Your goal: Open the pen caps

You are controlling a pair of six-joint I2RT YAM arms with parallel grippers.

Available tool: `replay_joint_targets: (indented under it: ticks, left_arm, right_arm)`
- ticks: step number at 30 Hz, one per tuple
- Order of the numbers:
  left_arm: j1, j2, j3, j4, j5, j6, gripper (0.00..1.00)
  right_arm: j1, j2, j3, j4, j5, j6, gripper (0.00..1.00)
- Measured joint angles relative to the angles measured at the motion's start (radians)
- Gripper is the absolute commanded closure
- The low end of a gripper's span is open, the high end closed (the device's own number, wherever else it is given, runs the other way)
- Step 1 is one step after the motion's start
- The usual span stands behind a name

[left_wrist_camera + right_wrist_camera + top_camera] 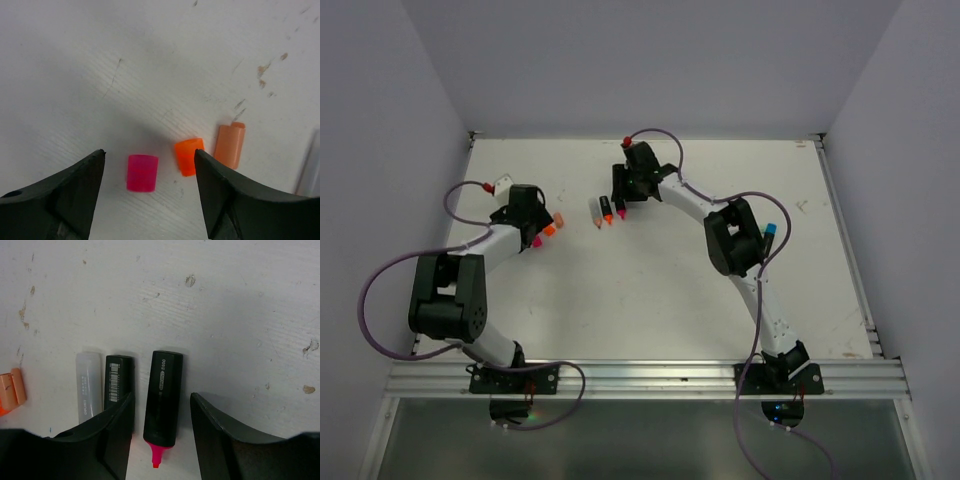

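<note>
Three loose pen caps lie on the white table: pink (142, 173), orange (189, 156) and peach (229, 145). My left gripper (149, 152) is open and empty, just above them, with the pink cap between its fingers and the orange cap at the right finger. In the top view the caps (547, 231) lie beside the left gripper (532, 226). My right gripper (161, 396) is open and straddles an uncapped black highlighter (163, 390) with a bare pink tip (156, 456), without touching it. In the top view the right gripper (621, 195) is over the pens.
A second black highlighter body (117, 377) and a translucent white pen (88, 385) lie left of the pink one. In the top view these pens (606, 210) lie mid-table. A blue-tipped pen (770, 233) lies by the right arm's elbow. Walls enclose the table.
</note>
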Motion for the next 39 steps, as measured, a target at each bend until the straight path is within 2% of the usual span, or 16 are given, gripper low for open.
replay_joint_targets:
  ticks: [3, 7, 14, 17, 21, 23, 26, 39]
  left_arm:
    - [0.002, -0.048, 0.044, -0.006, 0.010, 0.008, 0.15]
    - [0.002, -0.141, 0.099, -0.006, 0.058, 0.023, 0.12]
    - [-0.024, -0.320, 0.100, 0.010, 0.195, 0.040, 0.02]
    - [-0.084, -0.360, 0.064, 0.022, 0.232, 0.035, 0.02]
    - [-0.233, -0.359, 0.035, 0.025, 0.245, 0.037, 0.02]
    - [-0.309, -0.352, 0.029, 0.025, 0.255, 0.045, 0.02]
    - [-0.350, -0.349, 0.013, 0.032, 0.276, 0.055, 0.02]
    - [-0.354, -0.319, -0.023, 0.128, 0.433, 0.115, 0.04]
  right_arm:
    - [0.001, 0.000, 0.005, -0.002, 0.003, 0.000, 0.43]
    - [-0.001, -0.035, -0.038, 0.000, 0.037, -0.007, 0.37]
    - [-0.096, -0.346, -0.304, -0.014, 0.062, -0.021, 0.37]
    - [-0.183, -0.473, -0.354, -0.023, 0.117, -0.048, 0.37]
    - [-0.300, -0.574, -0.441, -0.024, 0.183, -0.083, 0.37]
    - [-0.346, -0.583, -0.483, -0.027, 0.202, -0.100, 0.37]
    - [-0.387, -0.562, -0.539, -0.051, 0.229, -0.132, 0.37]
    - [-0.457, -0.436, -0.577, -0.047, 0.239, -0.187, 0.38]
